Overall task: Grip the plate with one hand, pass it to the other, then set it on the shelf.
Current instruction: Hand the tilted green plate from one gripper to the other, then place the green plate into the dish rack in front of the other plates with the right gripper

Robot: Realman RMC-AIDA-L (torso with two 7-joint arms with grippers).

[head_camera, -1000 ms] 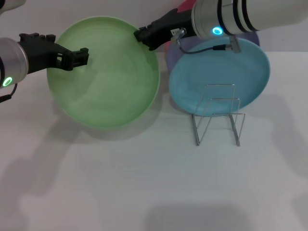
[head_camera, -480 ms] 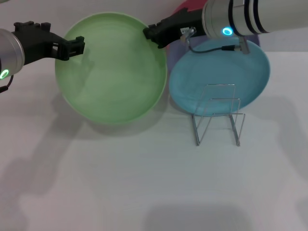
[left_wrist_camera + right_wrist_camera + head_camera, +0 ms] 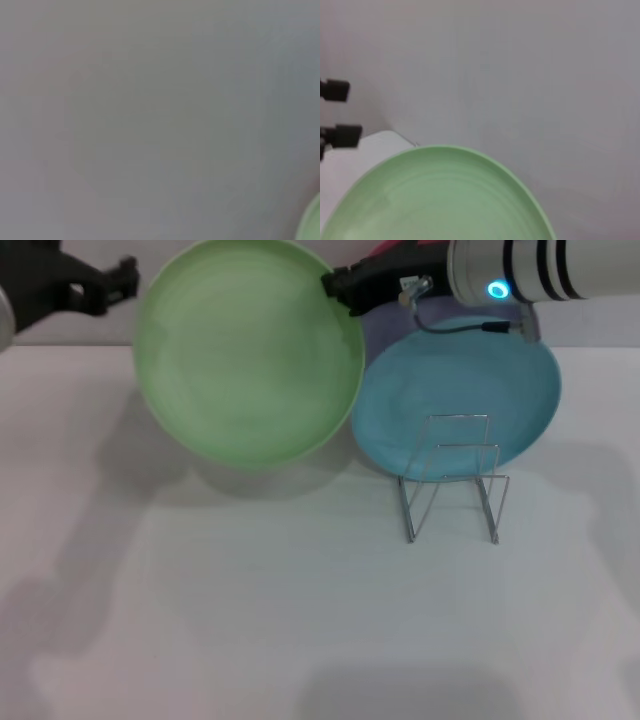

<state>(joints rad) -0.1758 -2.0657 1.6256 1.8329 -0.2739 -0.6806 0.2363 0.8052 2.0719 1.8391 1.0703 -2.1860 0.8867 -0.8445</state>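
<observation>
The light-green plate (image 3: 248, 350) hangs tilted above the table, its inside facing me. My right gripper (image 3: 340, 285), on the white arm with black bands, is shut on the plate's right rim. The plate fills the lower part of the right wrist view (image 3: 435, 200), and a sliver shows in the left wrist view (image 3: 312, 225). My left gripper (image 3: 128, 275) is at the top left, clear of the plate's left rim. Its two fingertips (image 3: 335, 90) stand apart in the right wrist view, open and empty. The silver wire shelf (image 3: 452, 485) stands on the table, right of centre.
A turquoise-blue plate (image 3: 470, 390) stands upright behind the shelf. A lavender plate (image 3: 378, 335) peeks out behind it, under my right gripper. Something pink (image 3: 385, 252) shows at the top edge. The white table (image 3: 250, 620) stretches in front.
My right gripper has carried the green plate up and to the right. My left gripper has pulled back to the upper left, away from the plate's rim.
</observation>
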